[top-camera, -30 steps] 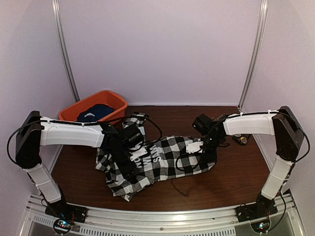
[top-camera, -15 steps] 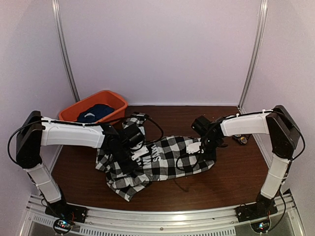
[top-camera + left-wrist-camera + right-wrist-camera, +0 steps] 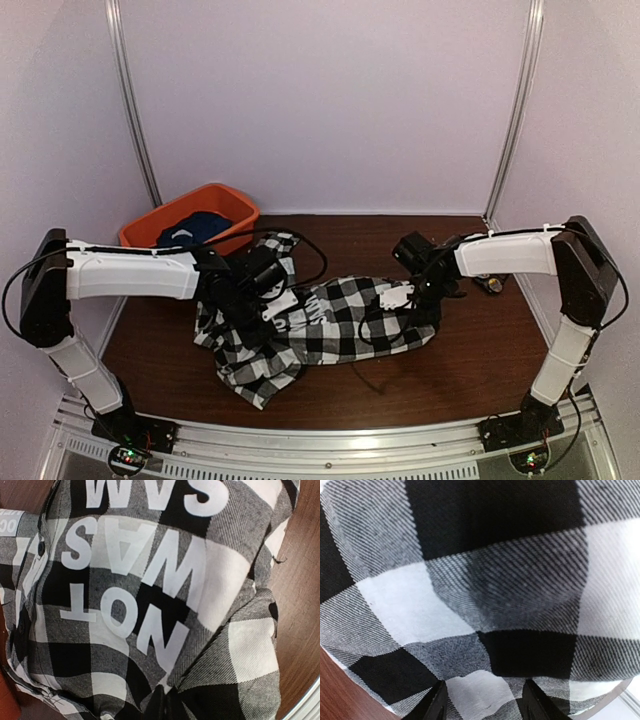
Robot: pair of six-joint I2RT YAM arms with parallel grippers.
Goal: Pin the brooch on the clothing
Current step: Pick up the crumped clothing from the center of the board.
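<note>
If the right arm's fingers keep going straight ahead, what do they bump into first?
The shirt. The right gripper points straight at its checked cloth, which looks very close, perhaps touching.

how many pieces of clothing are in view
2. The checked shirt lies rumpled on the table; a dark navy garment sits in the orange tub at the back left. More could be hidden.

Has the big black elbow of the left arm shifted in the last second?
Yes. The left arm's black elbow has swung outward, toward the left edge of the overhead view, farther from the orange tub.
</note>
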